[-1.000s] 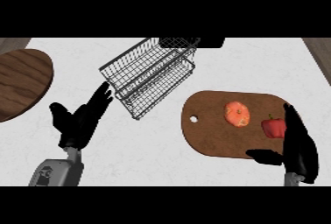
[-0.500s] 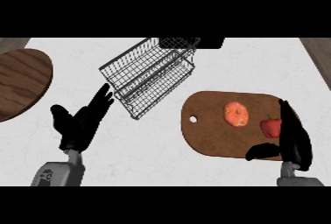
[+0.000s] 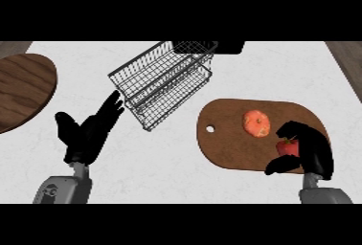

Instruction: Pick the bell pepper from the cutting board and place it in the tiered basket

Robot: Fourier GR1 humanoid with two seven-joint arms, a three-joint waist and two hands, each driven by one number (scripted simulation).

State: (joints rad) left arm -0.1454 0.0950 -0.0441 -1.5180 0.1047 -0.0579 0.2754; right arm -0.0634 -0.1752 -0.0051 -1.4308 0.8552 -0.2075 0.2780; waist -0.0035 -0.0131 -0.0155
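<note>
Red bell pepper (image 3: 287, 146) w/ a small green stem sits on the brown wooden cutting board (image 3: 233, 143), at the board's right side, toward the near edge. Right hand (image 3: 311, 148), black, is right against it: fingers arch over the pepper's top and right side, thumb sticks out low-left below it, tip over the board. Fingers are curled partway round the pepper, but whether they actually pinch it can't be told from the head view; pepper looks to rest on the board.

Orange-pink round fruit, maybe a peach (image 3: 256, 122), lies on the same board just up-left of the pepper, apart from the hand. Board has a small hole near its left edge.

Grey wire tiered basket (image 3: 164, 81) stands on the white counter (image 3: 212, 186), up-left of the board, tilted diagonally in view, well apart from the pepper.

Left hand (image 3: 86, 134), also black, shows at lower left w/ fingers straight and spread, pointing up-right toward the basket's near corner, holding nothing. Fingertips are near the basket; contact can't be told.

Dark wooden round surface (image 3: 21, 91) fills the far left edge.
</note>
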